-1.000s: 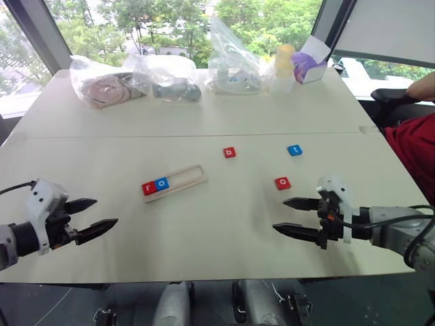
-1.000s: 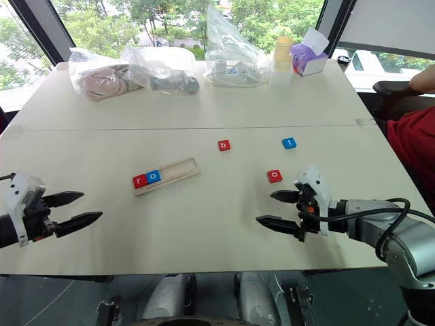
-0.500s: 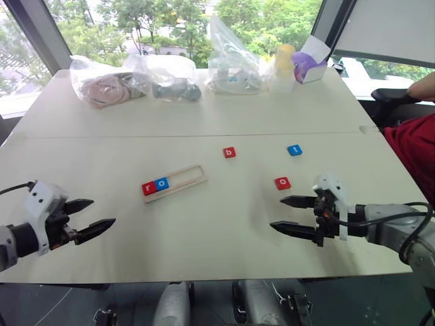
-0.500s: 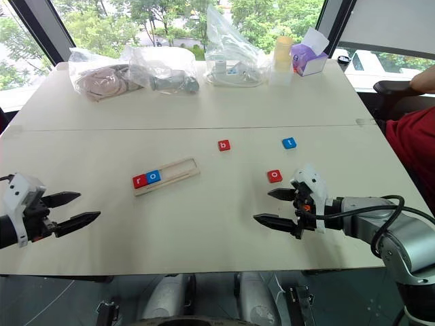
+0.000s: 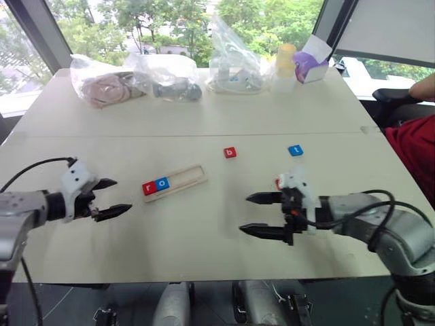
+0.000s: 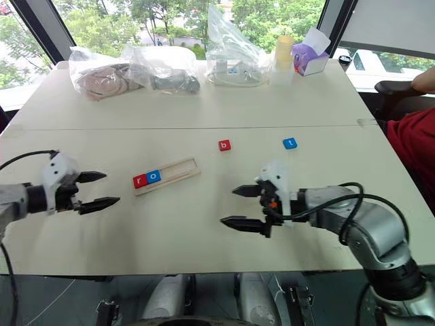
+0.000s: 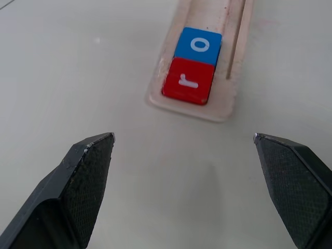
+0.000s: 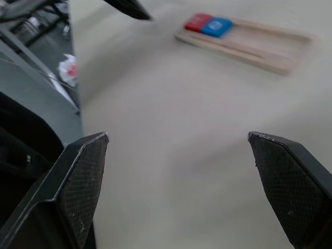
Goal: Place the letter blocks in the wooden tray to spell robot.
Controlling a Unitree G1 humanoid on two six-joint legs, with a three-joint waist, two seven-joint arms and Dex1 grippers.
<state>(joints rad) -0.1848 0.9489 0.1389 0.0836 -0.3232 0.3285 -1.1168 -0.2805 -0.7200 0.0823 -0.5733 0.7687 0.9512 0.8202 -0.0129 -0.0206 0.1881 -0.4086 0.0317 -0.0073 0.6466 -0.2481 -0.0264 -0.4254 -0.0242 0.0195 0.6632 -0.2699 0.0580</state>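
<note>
The wooden tray (image 5: 183,179) lies slanted at mid-table, with a red r block (image 5: 148,188) and a blue o block (image 5: 162,183) side by side at its left end. A red b block (image 5: 230,153) and a blue t block (image 5: 295,150) lie loose farther back. Behind my right wrist peeks a red sliver of another block (image 5: 277,182). My left gripper (image 5: 124,195) is open, just left of the tray, pointing at the r block (image 7: 188,80). My right gripper (image 5: 243,213) is open and empty, pointing left over bare table, right of the tray.
Clear plastic bags (image 5: 109,80) with items, a yellow-capped bottle (image 5: 284,68) and a purple-and-white box (image 5: 309,61) line the far edge. A person in red (image 5: 416,146) sits at the right side. A seam (image 5: 204,134) crosses the table behind the blocks.
My left gripper has moved forward and in toward the tray's left end. My right gripper has swung left and now covers most of the red block beside it.
</note>
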